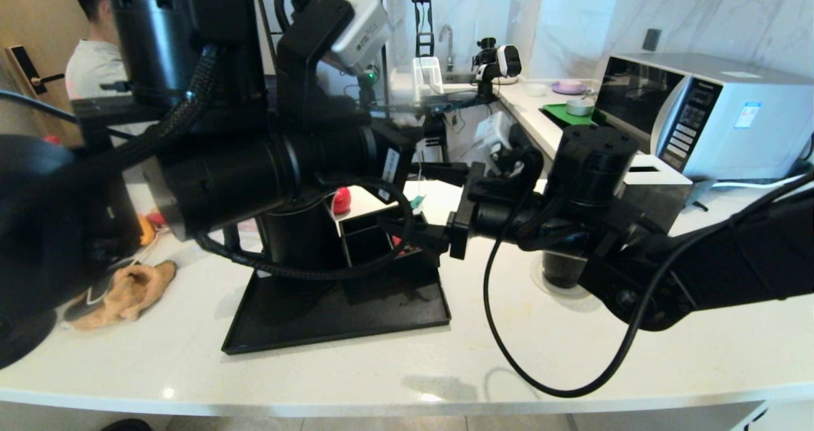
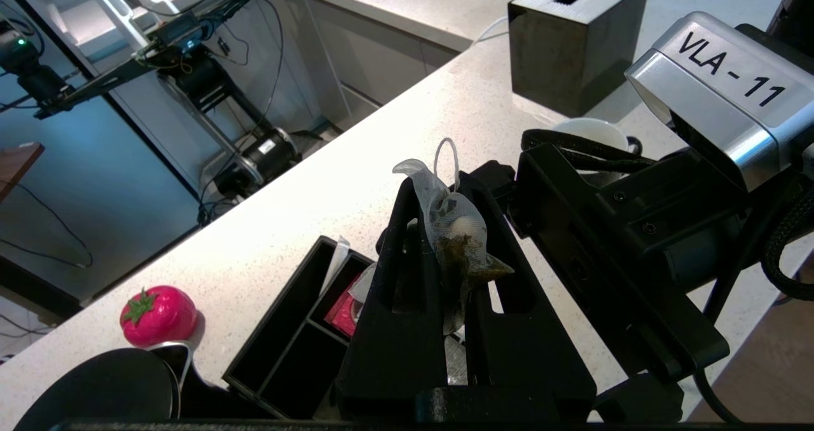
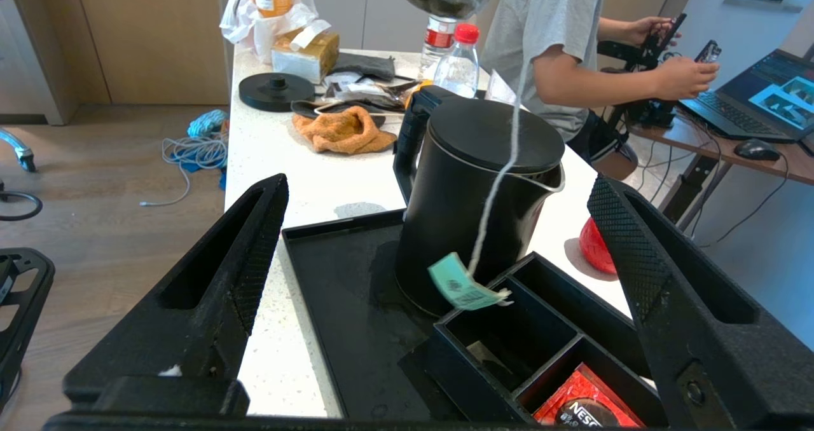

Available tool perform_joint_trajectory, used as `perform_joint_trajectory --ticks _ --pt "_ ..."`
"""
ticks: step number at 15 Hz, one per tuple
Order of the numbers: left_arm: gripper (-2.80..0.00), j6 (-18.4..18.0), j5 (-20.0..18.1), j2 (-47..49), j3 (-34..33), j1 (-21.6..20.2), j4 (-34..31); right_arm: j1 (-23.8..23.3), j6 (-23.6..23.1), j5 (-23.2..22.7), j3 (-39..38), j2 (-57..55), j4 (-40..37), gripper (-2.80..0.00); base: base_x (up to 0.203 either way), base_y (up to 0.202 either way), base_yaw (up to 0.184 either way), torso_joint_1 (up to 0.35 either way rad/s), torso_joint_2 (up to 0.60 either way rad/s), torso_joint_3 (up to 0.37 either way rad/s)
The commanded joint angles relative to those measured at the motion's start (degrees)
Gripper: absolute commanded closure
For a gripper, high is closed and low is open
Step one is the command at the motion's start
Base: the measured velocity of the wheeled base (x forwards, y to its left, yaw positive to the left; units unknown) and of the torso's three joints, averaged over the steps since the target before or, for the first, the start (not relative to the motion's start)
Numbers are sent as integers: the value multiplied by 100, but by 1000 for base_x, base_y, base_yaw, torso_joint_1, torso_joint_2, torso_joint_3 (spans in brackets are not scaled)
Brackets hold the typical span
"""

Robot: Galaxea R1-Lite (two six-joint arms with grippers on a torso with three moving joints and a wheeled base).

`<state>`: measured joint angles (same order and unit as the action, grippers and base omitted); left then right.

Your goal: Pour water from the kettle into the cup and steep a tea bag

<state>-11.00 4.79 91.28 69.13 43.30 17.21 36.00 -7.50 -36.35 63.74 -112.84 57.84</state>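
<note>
Grey mesh, damp and crumpled, marks the tea bag [image 2: 455, 240] clamped between the fingers of the left pincer [image 2: 445, 227], which hangs above the white stone worktop [image 1: 356, 361] with the bag's thin string trailing down to a small teal tag [image 3: 459, 285]. The right pincer [image 3: 439, 278] faces it with both jaws spread wide and nothing between them except the dangling string and tag, seen from the right wrist camera directly in front of the kettle [image 3: 474, 196]. That tall matte black kettle stands upright, lid on, on a black tray [image 3: 343, 304], beside a divided black organiser [image 3: 547, 335] holding a red sachet [image 3: 575, 405]. The cup [image 2: 591, 132], its white inside just visible from the left wrist camera, sits on the worktop beyond the right arm, near a silver-grey metal cube tissue box [image 2: 572, 43]; whether it holds water cannot be told. A pink strawberry-shaped object [image 2: 159, 313] and an orange cloth [image 1: 127, 291] lie off to the side. The step in hand appears to be a handover or steadying of the tea bag's string. Next, the right pincer would likely need to close on the string or tag without jerking the bag, so the bag can be carried across to the cup and lowered inside.
</note>
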Motion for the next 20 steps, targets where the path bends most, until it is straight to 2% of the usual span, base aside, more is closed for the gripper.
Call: perform_joint_trajectory --ticks 1,10,11,20 --pt "0 -17 4 4 4 3 10 4 -6 -21 6 25 34 -280 0 0 0 0 0 0" --pt "0 -8 4 -5 -5 -6 10 4 3 -28 -18 16 166 -280 0 0 0 0 0 0" --pt "0 -8 4 -5 -5 -6 16 4 5 -31 -49 16 185 0 0 0 0 0 0 0" --pt "0 -8 4 -23 -14 -6 19 4 3 -39 -81 34 201 0 0 0 0 0 0 0"
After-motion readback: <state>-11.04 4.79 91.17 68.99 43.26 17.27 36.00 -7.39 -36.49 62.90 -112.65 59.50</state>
